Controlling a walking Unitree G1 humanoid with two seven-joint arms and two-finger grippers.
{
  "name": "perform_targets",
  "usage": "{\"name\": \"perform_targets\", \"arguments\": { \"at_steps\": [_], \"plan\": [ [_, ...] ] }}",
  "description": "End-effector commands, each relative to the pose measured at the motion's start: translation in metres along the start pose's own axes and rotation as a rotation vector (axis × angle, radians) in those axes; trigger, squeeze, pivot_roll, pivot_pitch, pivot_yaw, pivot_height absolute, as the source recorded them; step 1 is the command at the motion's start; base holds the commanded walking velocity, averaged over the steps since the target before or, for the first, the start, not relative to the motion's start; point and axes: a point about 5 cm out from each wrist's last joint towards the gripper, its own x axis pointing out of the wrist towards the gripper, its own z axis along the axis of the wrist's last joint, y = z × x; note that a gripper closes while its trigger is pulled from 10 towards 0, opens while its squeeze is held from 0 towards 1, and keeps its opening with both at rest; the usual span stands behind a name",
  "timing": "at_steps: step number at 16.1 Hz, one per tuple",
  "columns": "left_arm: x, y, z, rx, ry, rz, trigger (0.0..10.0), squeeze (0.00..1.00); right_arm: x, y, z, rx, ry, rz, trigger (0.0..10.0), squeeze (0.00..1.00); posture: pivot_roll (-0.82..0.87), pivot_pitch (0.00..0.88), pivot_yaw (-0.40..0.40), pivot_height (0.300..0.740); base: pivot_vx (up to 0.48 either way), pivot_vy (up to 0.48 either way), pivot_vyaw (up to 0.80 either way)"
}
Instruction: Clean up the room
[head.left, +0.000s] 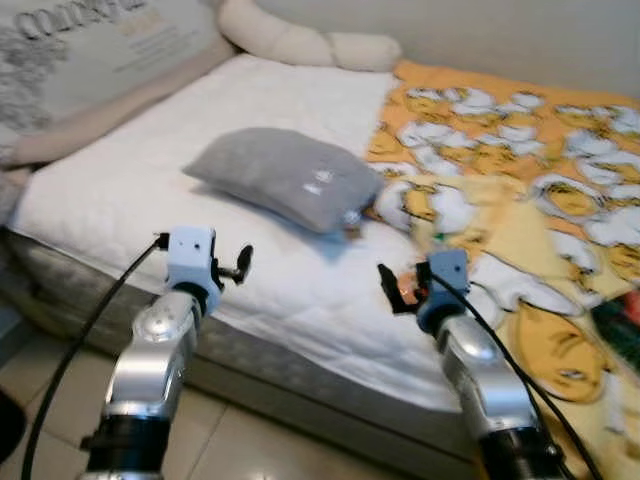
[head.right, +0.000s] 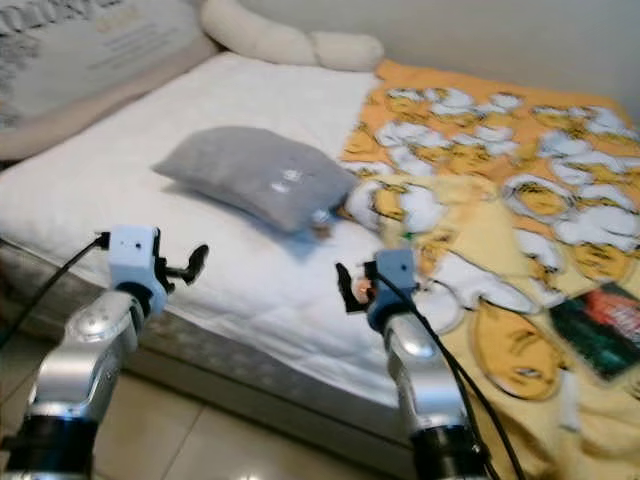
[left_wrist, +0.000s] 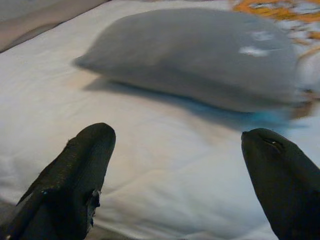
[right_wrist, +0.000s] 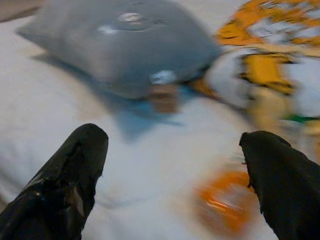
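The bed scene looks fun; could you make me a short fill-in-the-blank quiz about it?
1. The pillow lying on the white mattress is ____ in colour.
2. The left gripper has its jaws ____.
3. The patterned blanket lies on the robot's ____ side of the pillow.

Missing words: grey; open; right

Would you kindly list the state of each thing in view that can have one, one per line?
Grey pillow: lying flat on the white mattress, one corner touching the blanket's edge, not held.
Yellow patterned blanket: spread rumpled over the bed's right side.
Dark book: lying on the blanket.
Left gripper: open, empty, near the bed's edge, pointing at the pillow.
Right gripper: open, empty, over the mattress by the blanket's edge.
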Motion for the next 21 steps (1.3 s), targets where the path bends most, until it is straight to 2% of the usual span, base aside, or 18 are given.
{"name": "perform_targets", "arguments": {
  "at_steps": [1,7,10,12,14,15,17,18,21],
  "plan": [
    [0.001,0.001,0.003,-0.002,-0.007,0.002,10.0,0.00,0.002,0.001,0.005,-0.015,-0.015,0.006,10.0,1.00,0.00,0.000,0.002,0.740,0.416,0.000,0.00],
    [0.001,-0.001,0.002,-0.001,-0.001,-0.004,10.0,0.00,0.001,-0.001,0.006,-0.011,-0.016,0.000,10.0,1.00,-0.01,0.000,0.005,0.740,0.414,0.000,0.00],
    [-0.004,-0.003,-0.001,0.033,0.009,-0.038,10.0,0.00,-0.001,-0.005,0.009,-0.007,-0.021,-0.017,10.0,1.00,-0.01,0.000,0.002,0.740,0.392,0.000,0.00],
    [-0.012,-0.014,-0.001,0.096,0.006,-0.167,10.0,0.00,0.000,-0.020,0.014,-0.033,0.023,-0.133,10.0,1.00,-0.01,0.000,0.000,0.740,0.000,0.000,0.00],
    [-0.018,-0.017,-0.001,0.123,0.004,-0.239,10.0,0.00,0.004,-0.031,0.013,-0.038,0.072,-0.210,10.0,1.00,0.00,0.000,-0.002,0.740,0.000,0.000,0.00],
    [-0.021,-0.016,-0.003,0.145,0.017,-0.281,10.0,0.00,0.009,-0.038,0.013,-0.015,0.101,-0.257,10.0,1.00,0.01,0.000,-0.006,0.740,0.000,0.000,0.00],
    [-0.025,-0.014,-0.004,0.161,0.030,-0.314,10.0,0.00,0.013,-0.042,0.012,-0.002,0.121,-0.288,10.0,1.00,0.03,0.000,-0.014,0.740,0.000,0.000,0.00],
    [-0.031,-0.009,-0.004,0.189,0.050,-0.362,10.0,0.00,0.020,-0.049,0.010,-0.005,0.177,-0.340,10.0,1.00,0.05,0.000,-0.024,0.740,0.000,0.000,0.00],
    [-0.038,-0.006,-0.006,0.243,0.103,-0.479,10.0,0.00,0.028,-0.059,0.002,0.023,0.296,-0.443,10.0,1.00,0.08,0.000,-0.037,0.740,0.000,0.000,0.00]
  ]
}}
